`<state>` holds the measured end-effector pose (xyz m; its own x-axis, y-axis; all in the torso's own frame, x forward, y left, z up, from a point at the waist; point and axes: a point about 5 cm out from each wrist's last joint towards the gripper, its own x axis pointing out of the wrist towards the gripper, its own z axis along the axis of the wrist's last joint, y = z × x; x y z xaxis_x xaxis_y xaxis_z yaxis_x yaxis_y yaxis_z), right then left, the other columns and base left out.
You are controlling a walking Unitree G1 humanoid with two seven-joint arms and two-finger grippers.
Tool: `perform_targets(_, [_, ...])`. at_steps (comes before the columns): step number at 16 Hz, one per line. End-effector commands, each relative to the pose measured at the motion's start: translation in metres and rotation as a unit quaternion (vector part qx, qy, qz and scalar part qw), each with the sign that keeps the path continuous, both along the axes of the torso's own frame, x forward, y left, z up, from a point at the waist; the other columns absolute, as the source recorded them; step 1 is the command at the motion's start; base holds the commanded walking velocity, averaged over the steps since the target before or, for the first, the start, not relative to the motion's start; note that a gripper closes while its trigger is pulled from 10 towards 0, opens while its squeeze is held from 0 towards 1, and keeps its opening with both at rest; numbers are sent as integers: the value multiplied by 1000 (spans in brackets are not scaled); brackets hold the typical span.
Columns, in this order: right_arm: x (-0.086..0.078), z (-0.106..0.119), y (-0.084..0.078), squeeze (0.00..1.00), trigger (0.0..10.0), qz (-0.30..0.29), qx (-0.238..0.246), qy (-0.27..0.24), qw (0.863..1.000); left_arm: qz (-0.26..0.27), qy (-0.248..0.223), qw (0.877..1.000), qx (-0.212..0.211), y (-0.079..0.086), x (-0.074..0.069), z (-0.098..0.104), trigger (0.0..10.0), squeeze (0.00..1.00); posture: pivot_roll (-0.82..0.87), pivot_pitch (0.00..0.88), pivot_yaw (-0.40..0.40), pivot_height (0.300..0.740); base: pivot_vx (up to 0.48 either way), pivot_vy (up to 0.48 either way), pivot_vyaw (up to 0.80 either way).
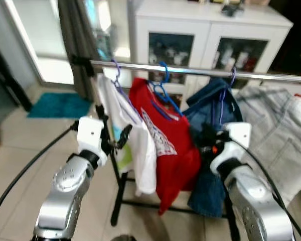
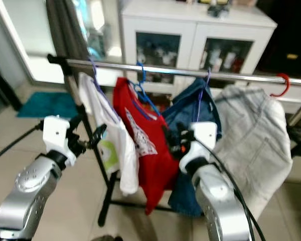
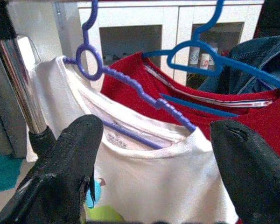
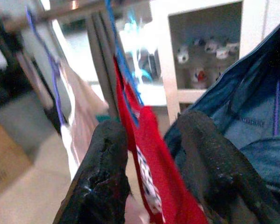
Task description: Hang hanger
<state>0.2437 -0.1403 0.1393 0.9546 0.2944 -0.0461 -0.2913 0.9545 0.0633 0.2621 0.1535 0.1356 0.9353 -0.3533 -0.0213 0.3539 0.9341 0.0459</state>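
Left gripper [image 3: 151, 172]: nearest the lens; fingers [image 3: 60, 172] spread wide, nothing held; raised in front of the white shirt [image 1: 133, 138], just short of the cloth, likely released or not yet closed.
Right gripper [image 4: 154, 172]: fingers [image 4: 105, 177] parted, empty; raised between red shirt [image 1: 165, 145] and denim [image 1: 208, 113], red cloth lying in line with the gap but not pinched.
Rail [image 1: 200, 73]: chrome bar, level, carried on a black stand [image 1: 121, 193]; bears all garments.
Purple hanger [image 3: 130, 86]: hook over the rail near its left end, inside the white shirt's collar; seated, so load hangs straight.
Blue hanger [image 1: 163, 93]: hooked on the rail, carrying the red shirt; shoulders spread the neckline.
Denim hanger [image 1: 231, 78]: purple hook over the rail, garment bunched below.
Grey shirt [image 1: 273, 130]: hung on the rail at the right, from the red hanger.
Red hook [image 2: 281, 83]: on the rail's far right end; carrying the grey shirt.
Cabinet [image 1: 210, 35]: white, glass doors, behind the rail.
Task status: judged hung; every visible hanger already sits on the rail and both grippers are free.
Risk: grippers near loose cloth; a snag on withdrawal could pull a hook off.
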Motion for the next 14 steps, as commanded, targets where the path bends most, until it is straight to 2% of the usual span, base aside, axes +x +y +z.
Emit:
perform_targets(1, [2,2,-11,0,10000,-28,-6,-6,1000,-1,-2,1000,10,-2,3,1,10000,0,-102,0,30,740,0,0,0])
perform_targets(3, [3,8,-19,0,10000,-40,-7,-17,999,-2,-4,1000,10,-9,5,3,10000,0,-88,0,26,740,0,0,0])
perform_targets(5, [5,9,-30,0,10000,-56,-6,-23,998,1,-6,1000,6,-17,8,4,10000,0,-87,0,8,740,0,-465,0])
perform_targets(8, [6,24,-29,0,10000,-41,-3,-41,998,5,-13,1000,-23,-14,7,12,10000,0,-135,0,2,740,0,-480,0])
perform_targets(9, [4,32,-28,0,10000,-21,-9,-49,999,1,-13,1000,-3,-12,9,12,10000,0,-145,0,6,740,0,-480,0])
perform_targets(11, [1,28,-28,0,10000,-2,-6,-43,999,11,-11,1000,13,-5,6,9,10000,0,-123,0,-11,740,0,-480,0])
perform_targets(12, [3,25,-26,0,10000,-3,3,-39,999,20,-10,1000,2,-2,5,9,10000,0,-116,0,-13,740,0,-480,0])
perform_targets(14, [12,34,-18,0,10000,1,23,-52,998,19,-16,1000,-4,-5,12,16,10000,0,-122,0,3,740,0,-480,0])
